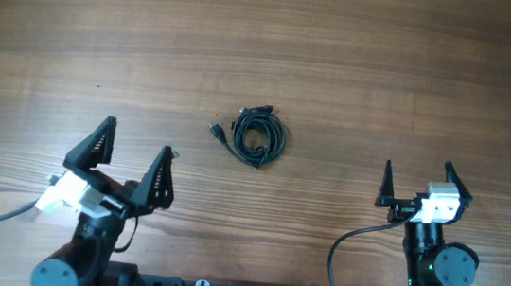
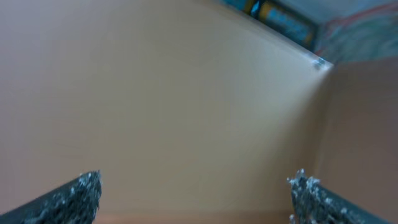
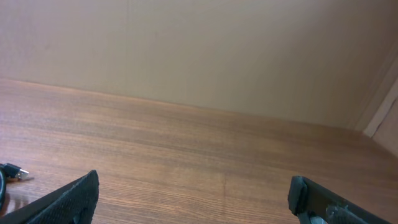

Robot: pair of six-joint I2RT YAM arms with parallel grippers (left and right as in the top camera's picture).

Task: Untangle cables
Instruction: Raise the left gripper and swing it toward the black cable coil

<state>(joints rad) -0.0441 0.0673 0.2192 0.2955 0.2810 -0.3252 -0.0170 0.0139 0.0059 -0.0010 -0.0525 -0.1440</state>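
Note:
The cables [image 1: 256, 135] lie as one small coiled bundle of thin black cord near the middle of the wooden table, with a plug end sticking out to the left. My left gripper [image 1: 137, 146] is open, below and left of the bundle, well apart from it. My right gripper [image 1: 417, 171] is open too, off to the bundle's right, nothing between its fingers. In the right wrist view a plug end of the cables [image 3: 12, 172] shows at the far left edge. The left wrist view points up at a plain wall, with only its fingertips [image 2: 84, 190] showing.
The wooden table [image 1: 416, 65] stretches bare around the bundle. Thick black wires [image 1: 344, 252] run from both arms near the front edge. A beige wall [image 3: 205, 50] stands beyond the table's far edge.

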